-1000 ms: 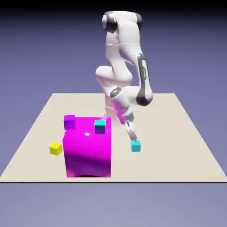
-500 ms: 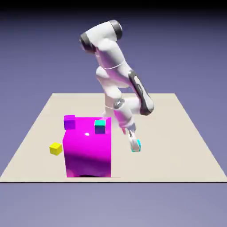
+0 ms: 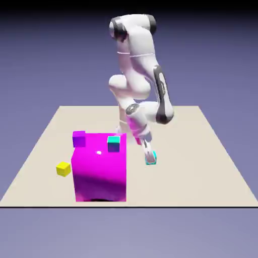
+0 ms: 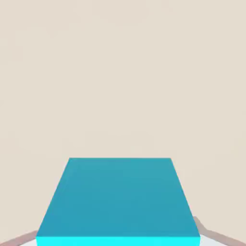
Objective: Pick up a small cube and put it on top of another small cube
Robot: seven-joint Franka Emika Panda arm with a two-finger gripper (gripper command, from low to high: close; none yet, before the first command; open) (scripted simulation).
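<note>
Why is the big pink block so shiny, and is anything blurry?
Exterior view: a small white glare spot on the magenta block, its lower part darker; hand view: cyan cube sharp-edged, its large face duller than the bright strip below.

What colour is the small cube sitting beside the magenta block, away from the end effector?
Yellow; exterior view shows it best.

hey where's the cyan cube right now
In the exterior view, the cyan cube is right of the magenta block, between the hand's fingers; the hand view shows it large at the bottom middle.
</note>
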